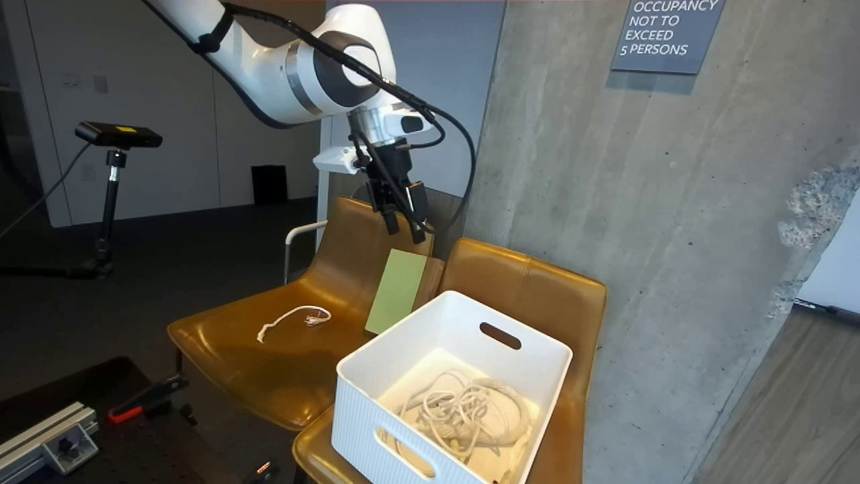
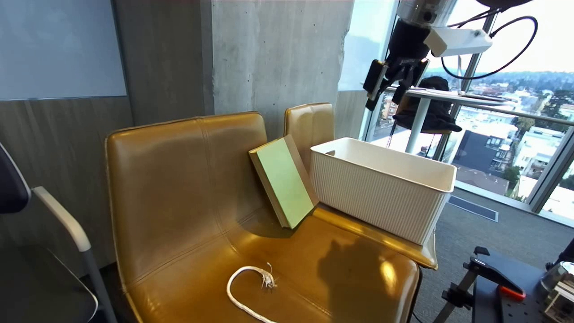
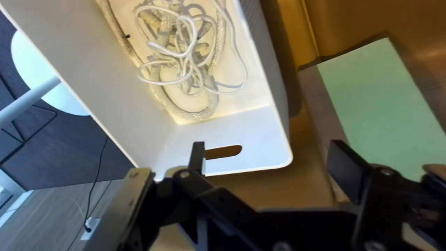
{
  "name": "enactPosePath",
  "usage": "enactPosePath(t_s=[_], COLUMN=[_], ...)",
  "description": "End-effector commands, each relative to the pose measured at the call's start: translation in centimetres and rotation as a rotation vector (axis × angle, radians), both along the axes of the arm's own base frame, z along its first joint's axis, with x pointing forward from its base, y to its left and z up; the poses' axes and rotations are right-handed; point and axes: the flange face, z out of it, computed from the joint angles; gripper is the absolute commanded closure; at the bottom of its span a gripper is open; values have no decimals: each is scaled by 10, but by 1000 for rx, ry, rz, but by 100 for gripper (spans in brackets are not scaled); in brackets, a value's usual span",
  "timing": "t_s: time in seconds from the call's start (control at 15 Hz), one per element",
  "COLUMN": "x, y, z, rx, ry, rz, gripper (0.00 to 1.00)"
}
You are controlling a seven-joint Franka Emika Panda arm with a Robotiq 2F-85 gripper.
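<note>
My gripper [image 1: 406, 232] is open and empty in the air above the chair backs; it also shows in an exterior view [image 2: 384, 102] and in the wrist view [image 3: 267, 153]. A white ribbed bin [image 1: 363, 410] sits on a brown chair, also seen in an exterior view [image 2: 372, 197] and in the wrist view [image 3: 258, 153]. Tangled white cords and a thicker rope [image 3: 190, 52] lie inside it. A green and brown book-like block [image 2: 287, 184] leans beside the bin and shows in the wrist view [image 3: 386, 101]. A short white rope [image 1: 289, 314] with a frayed end lies on the neighbouring chair's seat.
Two brown chairs [image 1: 248, 349] stand side by side before a concrete pillar [image 1: 672, 235]. A camera on a stand [image 1: 117, 134] is at the far left. A dark table [image 2: 489, 287] carries a red-handled clamp [image 2: 511, 294]. A round table [image 2: 419, 121] stands by the window.
</note>
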Motion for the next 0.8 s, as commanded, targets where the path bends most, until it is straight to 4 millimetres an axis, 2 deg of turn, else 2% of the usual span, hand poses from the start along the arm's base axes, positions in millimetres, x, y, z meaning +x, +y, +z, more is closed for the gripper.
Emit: enactPosePath(t_s=[0.0, 0.27, 0.4, 0.53, 0.67, 0.73], x=[-20, -44, -53, -58, -58, -58], y=[96, 205, 244, 272, 289, 294], z=[-27, -76, -96, -116, -140, -152], rx=[54, 101, 110, 117, 116, 115], ry=[11, 56, 76, 102, 132, 147], rz=[105, 231, 302, 375, 424, 443], gripper=[0, 0, 0, 0, 6, 2])
